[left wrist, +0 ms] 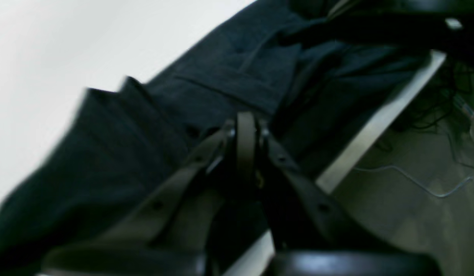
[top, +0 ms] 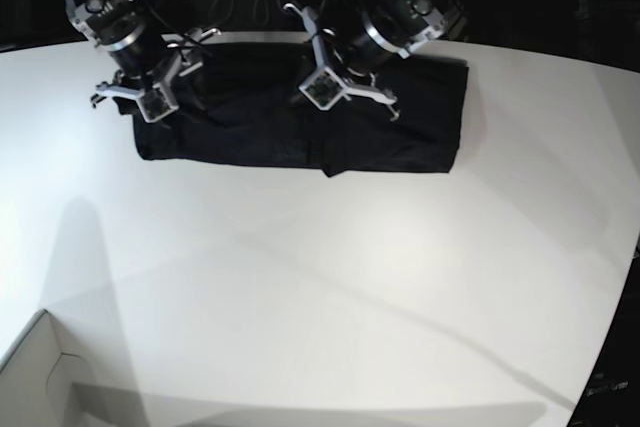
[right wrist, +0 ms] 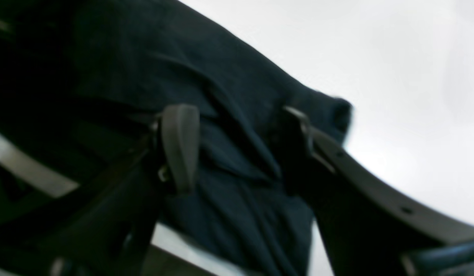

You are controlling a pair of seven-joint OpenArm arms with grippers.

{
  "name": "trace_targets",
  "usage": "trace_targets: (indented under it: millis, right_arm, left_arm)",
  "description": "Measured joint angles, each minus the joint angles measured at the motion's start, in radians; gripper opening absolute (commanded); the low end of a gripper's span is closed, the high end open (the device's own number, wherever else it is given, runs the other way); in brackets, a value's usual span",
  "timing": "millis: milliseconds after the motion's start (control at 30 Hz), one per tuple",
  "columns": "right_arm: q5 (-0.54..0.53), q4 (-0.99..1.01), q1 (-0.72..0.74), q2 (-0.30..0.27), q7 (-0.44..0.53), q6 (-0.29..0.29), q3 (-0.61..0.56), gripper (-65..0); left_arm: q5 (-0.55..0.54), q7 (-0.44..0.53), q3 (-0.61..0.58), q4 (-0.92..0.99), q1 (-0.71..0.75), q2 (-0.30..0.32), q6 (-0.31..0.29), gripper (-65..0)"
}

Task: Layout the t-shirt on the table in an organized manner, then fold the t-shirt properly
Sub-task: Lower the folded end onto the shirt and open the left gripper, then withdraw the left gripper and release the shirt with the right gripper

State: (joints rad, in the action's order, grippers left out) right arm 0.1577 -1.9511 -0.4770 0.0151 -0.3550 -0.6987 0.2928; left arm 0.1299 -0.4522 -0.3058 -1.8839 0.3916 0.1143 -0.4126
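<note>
left pincer [left wrist: 246, 132] shut, empty above t-shirt [top: 300, 117] at desk [top: 330, 277] far edge | right pincer [right wrist: 237, 149] gaping over cloth | risk: pinching only one layer, shirt bunching

White box corner [top: 40, 372] at lower left; cables [left wrist: 432, 184], perhaps, on floor.
</note>
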Motion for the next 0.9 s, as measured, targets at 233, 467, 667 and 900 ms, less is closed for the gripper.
trace_targets:
  millis: [233,467,667,900]
  right_arm:
    - [0.000,0.000,0.090,0.139,0.003,-0.003,0.177,-21.9]
    - [-0.002,0.105,0.228,0.146,-0.178,-0.001,0.304,-21.3]
    - [-0.001,0.154,0.262,0.147,-0.267,0.000,0.339,-21.2]
    - [-0.004,0.157,0.263,0.148,-0.370,0.000,0.340,-21.3]
  left_arm:
    - [-0.011,0.003,0.273,-0.065,0.039,0.002,0.000,-64.9]
    - [-0.318,0.002,0.616,-0.060,0.043,0.030,0.014,-64.6]
    - [-0.446,-0.005,0.745,0.019,0.043,0.082,0.007,-64.6]
    - [-0.457,-0.003,0.808,0.066,0.040,0.082,0.008,-64.6]
